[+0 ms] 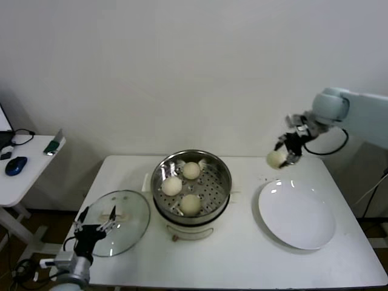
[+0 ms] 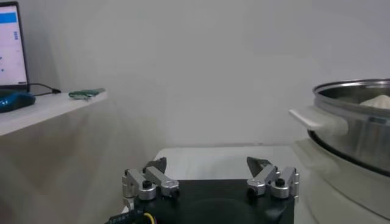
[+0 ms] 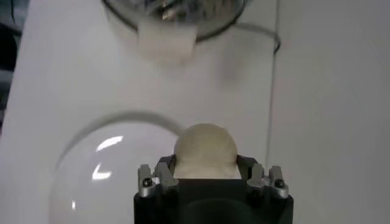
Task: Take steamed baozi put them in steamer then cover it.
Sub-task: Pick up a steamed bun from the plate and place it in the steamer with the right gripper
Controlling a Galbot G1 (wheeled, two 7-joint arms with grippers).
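Glass lid, flat and round with a metal rim (image 1: 119, 222), lies on the white desk (image 1: 230, 260) at the near left, and the left gripper (image 1: 97, 223) hovers well above the desk by its left edge with jaws spread wide and holding nothing. Beside the lid stands the round shiny stainless-steel steamer (image 1: 191, 185) on its cream-white base; three small smooth cream-white baozi (image 1: 182, 187) sit on its perforated tray, leaving one free spot toward the right of the tray. To the right lies a round white plate (image 1: 297, 215), bare. Farther back, above the plate's far edge, the right gripper (image 1: 285, 154) holds the fourth cream-white baozi (image 3: 205, 150) in the air, jaws closed on its sides.

Judging from this, the main risk is on the carry: the soft bun could squash or slip from the jaws if it is swung fast toward the pot. It could also catch the pot's raised steel rim if brought in too low, or land on a bun already in place and roll. Later, the waiting left gripper may slip on the smooth glass when it lifts the lid
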